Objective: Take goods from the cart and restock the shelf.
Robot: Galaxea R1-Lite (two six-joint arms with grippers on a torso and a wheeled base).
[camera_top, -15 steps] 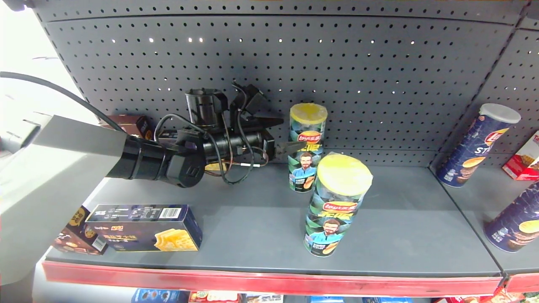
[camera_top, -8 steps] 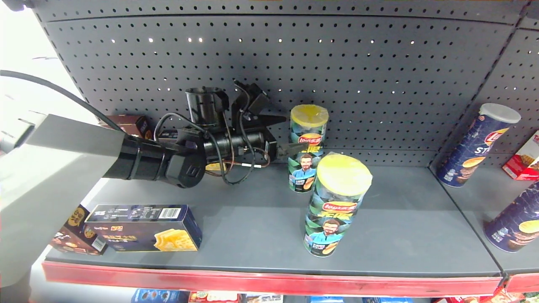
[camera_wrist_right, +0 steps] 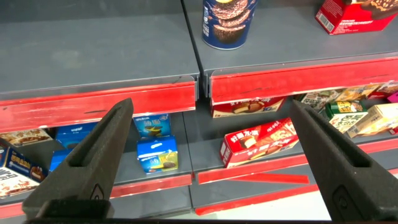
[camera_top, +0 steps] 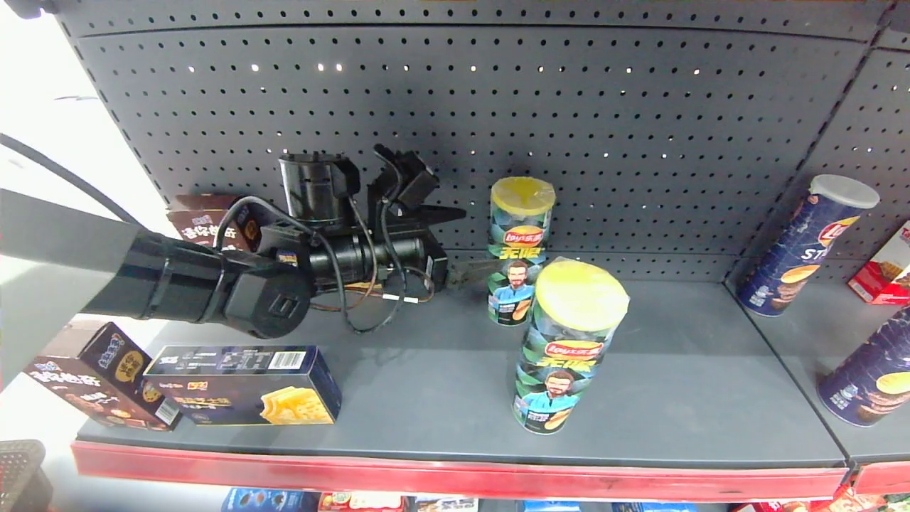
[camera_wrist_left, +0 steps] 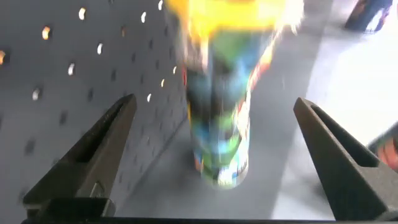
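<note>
2 chip cans stand upright on the shelf [camera_top: 426, 384], front can [camera_top: 569, 345] near the edge, rear can [camera_top: 517, 249] by the pegboard [camera_top: 640, 142], just beside the left gripper [camera_top: 473, 240], spread wide and empty; right gripper [camera_wrist_right: 211, 106] likewise spread.

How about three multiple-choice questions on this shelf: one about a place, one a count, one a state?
1. Where on the shelf does the blue box lie?
A) back right
B) middle
C) front left

2. How many yellow-lidded cans stand there?
A) one
B) two
C) four

3. The left gripper is:
A) open and empty
B) shut on a can
C) shut on the box

Answers:
1 C: it lies flat by the front edge at the left.
2 B: one stands farther back, one nearer the front.
3 A: its jaws stand wide apart, clear of the cans.
</note>
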